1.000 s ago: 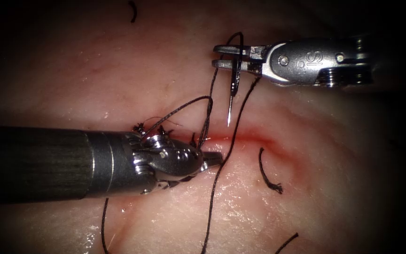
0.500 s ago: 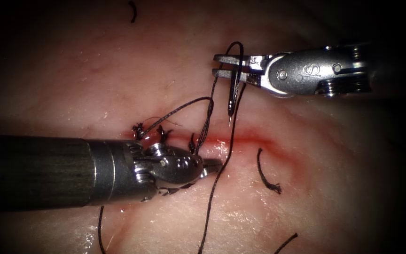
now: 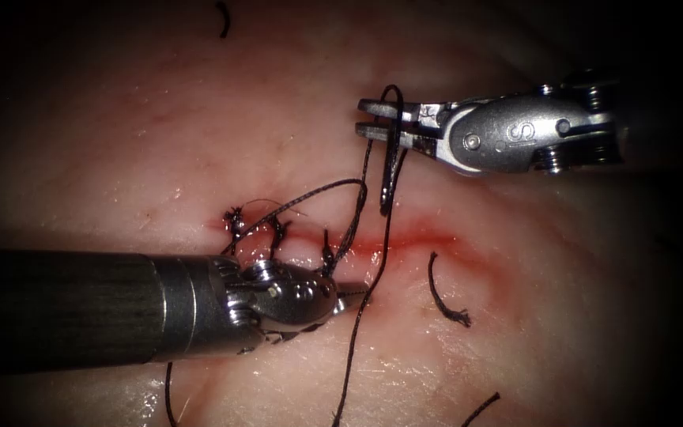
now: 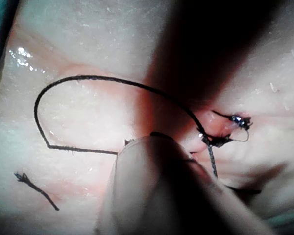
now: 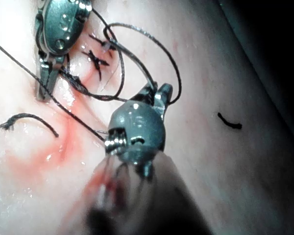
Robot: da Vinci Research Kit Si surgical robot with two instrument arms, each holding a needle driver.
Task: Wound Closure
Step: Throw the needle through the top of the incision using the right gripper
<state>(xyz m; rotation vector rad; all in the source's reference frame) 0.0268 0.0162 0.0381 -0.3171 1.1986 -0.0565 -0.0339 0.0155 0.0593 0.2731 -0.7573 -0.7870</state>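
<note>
Tissue glistening, cut red (right tool gripping needle mid-curve).

Letter "S" stamped on the right tool wrist housing

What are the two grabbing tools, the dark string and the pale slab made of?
The right tool and left tool look like polished metal: silvery with bright glints. The thread seems a matte black strand, maybe braided; its cut ends look frayed. The tissue is pale pink, wet-looking pork belly that glistens.
</note>
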